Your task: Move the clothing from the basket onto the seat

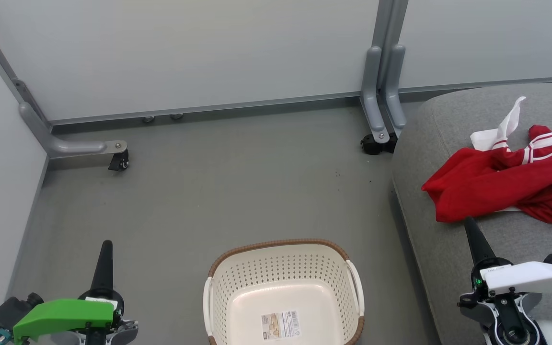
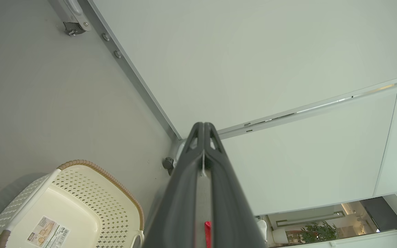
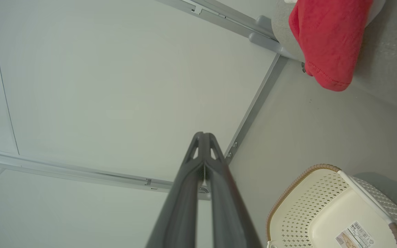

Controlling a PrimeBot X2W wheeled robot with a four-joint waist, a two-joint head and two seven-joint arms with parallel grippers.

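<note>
The red clothing (image 1: 506, 184) with white and striped trim lies crumpled on the grey seat (image 1: 453, 249) at the right; a red fold (image 3: 329, 38) of it lies short of the seat's edge. The cream perforated basket (image 1: 283, 258) with a brown rim stands on the floor at the bottom centre, holding nothing but a label on its bottom (image 2: 48, 232). My left gripper (image 1: 107, 245) is shut, left of the basket over the floor. My right gripper (image 1: 470, 223) is shut and holds nothing, its tip just below the clothing's near edge. Both finger pairs (image 2: 203, 129) (image 3: 203, 137) are pressed together.
Pale partition panels (image 1: 199, 52) close off the back and left. Their grey feet with castors stand at the back left (image 1: 118, 160) and beside the seat's far corner (image 1: 376, 141). Grey floor (image 1: 237, 191) spreads between the panels, basket and seat.
</note>
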